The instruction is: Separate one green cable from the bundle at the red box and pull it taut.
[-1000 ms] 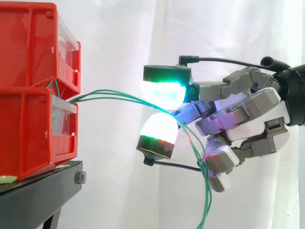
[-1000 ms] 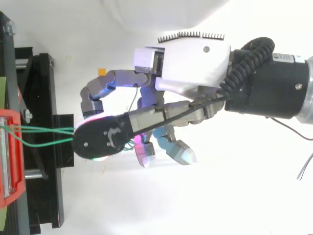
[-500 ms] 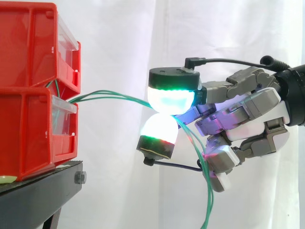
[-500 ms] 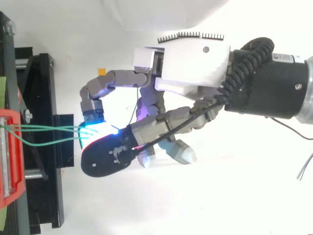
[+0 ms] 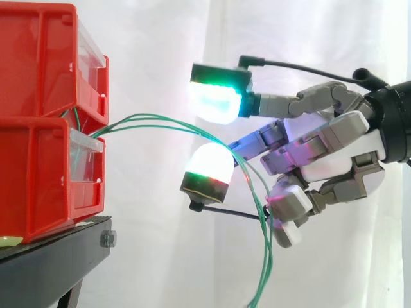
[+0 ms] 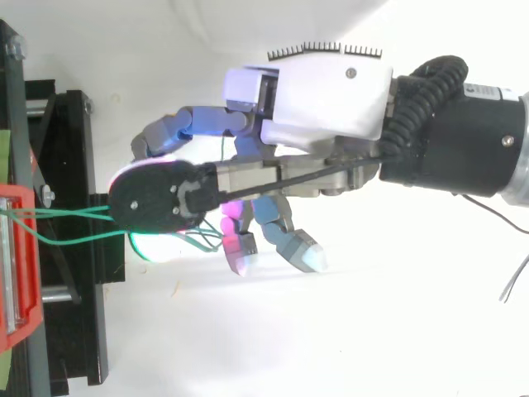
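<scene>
**Robot hand apart, green cables loose in the gap**

- Robot hand [image 5: 327,147] comes in from the right in the side view and sits level with the join between the two stacked red bins [image 5: 38,167].
- The two big glowing fingertips [image 5: 217,102] are apart, one above the other. Nothing is clamped between them.
- The green cables [image 5: 160,122] leave the front of the bins where the upper one sits on the lower one. They arc right as a loose bundle and pass through the gap between the pads, close to the lower pad.
- The cables then drop past the curled lower fingers and hang slack to the bottom edge. I can't tell if they touch those fingers.
- Top view: the strands run from the red bin at the left edge to under the dark back of the upper fingertip. One strand bows out to the side. None is taut.
- The bins sit on a black stand [image 5: 58,256], with a white curtain [image 5: 160,38] behind.
</scene>
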Robot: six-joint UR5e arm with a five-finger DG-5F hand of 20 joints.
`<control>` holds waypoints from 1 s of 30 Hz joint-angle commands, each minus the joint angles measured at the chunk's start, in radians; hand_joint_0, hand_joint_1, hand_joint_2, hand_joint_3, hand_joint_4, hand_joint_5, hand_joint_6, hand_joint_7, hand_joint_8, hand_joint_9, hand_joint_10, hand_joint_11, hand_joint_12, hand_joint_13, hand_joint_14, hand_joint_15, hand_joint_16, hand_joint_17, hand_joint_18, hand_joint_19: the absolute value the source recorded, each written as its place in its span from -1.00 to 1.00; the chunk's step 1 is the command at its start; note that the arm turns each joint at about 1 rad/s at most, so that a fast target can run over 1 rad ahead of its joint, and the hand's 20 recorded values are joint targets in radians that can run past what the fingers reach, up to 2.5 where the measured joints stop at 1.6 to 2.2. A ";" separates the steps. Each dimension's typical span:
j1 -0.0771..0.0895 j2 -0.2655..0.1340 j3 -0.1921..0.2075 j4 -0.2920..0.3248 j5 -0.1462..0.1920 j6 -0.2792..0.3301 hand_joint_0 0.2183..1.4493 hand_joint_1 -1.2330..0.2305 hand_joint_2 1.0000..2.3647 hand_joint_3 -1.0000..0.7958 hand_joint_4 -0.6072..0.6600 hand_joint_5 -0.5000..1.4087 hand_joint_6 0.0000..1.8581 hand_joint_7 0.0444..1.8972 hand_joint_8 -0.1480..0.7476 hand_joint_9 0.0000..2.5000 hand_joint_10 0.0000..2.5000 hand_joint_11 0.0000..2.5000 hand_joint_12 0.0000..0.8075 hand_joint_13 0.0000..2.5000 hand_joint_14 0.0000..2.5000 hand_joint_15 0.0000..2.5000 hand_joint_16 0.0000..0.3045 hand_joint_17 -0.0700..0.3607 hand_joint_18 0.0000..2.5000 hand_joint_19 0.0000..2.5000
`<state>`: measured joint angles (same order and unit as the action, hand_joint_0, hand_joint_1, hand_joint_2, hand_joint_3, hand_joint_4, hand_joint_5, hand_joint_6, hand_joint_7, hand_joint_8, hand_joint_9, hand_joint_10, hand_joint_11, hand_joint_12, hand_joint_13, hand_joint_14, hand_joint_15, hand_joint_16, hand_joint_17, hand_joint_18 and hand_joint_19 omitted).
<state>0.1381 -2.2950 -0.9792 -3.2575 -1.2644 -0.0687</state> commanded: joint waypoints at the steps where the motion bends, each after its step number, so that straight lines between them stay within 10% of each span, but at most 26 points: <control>1: 0.000 0.000 0.010 0.001 0.016 0.000 -0.19 -0.05 -1.00 -0.44 0.04 -0.34 -0.41 0.34 -0.14 0.67 -0.97 -0.43 -0.20 0.07 -0.98 -0.48 -0.73 -0.24 -0.26 -0.35; 26: 0.006 0.000 0.014 -0.004 0.031 -0.006 -0.12 -0.25 -0.98 -0.29 0.01 -0.33 -0.43 0.43 -0.08 0.67 -0.98 -0.40 -0.18 0.08 -0.98 -0.47 -0.74 -0.26 -0.27 -0.36; 30: 0.006 0.000 0.014 -0.004 0.031 -0.006 -0.42 -0.20 -1.00 -0.44 0.09 -0.35 -0.37 0.30 -0.12 0.64 -0.98 -0.42 -0.18 0.06 -0.98 -0.47 -0.71 -0.21 -0.27 -0.35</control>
<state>0.1437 -2.2950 -0.9649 -3.2612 -1.2333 -0.0752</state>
